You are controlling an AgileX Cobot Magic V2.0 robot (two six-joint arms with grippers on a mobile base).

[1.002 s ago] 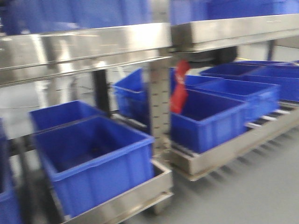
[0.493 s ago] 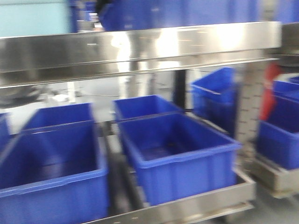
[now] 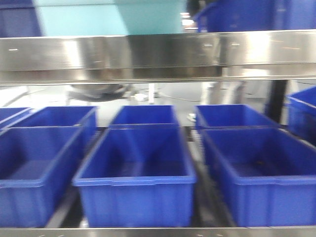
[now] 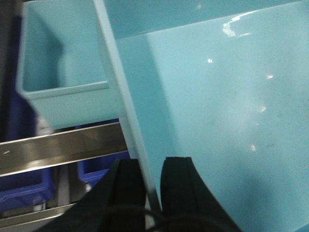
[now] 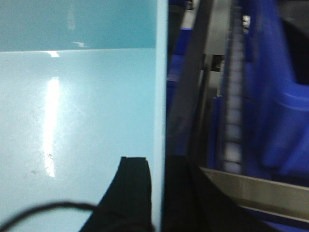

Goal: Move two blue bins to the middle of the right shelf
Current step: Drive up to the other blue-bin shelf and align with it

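Front view blurred. Large pale sky-blue rectangular plastic bin [image 3: 98, 17] sits high, above a brushed steel shelf beam [image 3: 148, 52]. Its smooth wall spans left to right across the view, so the long axis appears to run crosswise; top edge is cut off by the frame. Left gripper [image 4: 152, 188] is nipped onto this bin [image 4: 217, 96]: two black fingers [image 4: 128, 186] nearly together, one on either side of the thin wall rim. Rim runs from the fingers up and leftward out of frame, open interior to its right. Second pale sky-blue plastic bin [image 4: 63, 72] lies just beyond at upper left, mouth toward the camera; whether the two touch, cannot tell. Right gripper [image 5: 157, 193] is likewise clamped across a pale sky-blue bin wall [image 5: 72, 96] whose edge runs straight up the frame; cannot tell which of the two bins it belongs to. Below the beam, dark blue plastic bins [image 3: 136, 173] stand in two rows on the lower shelf, long axes pointing away from the camera. Upper dark blue bins [image 3: 247, 15] sit at right.
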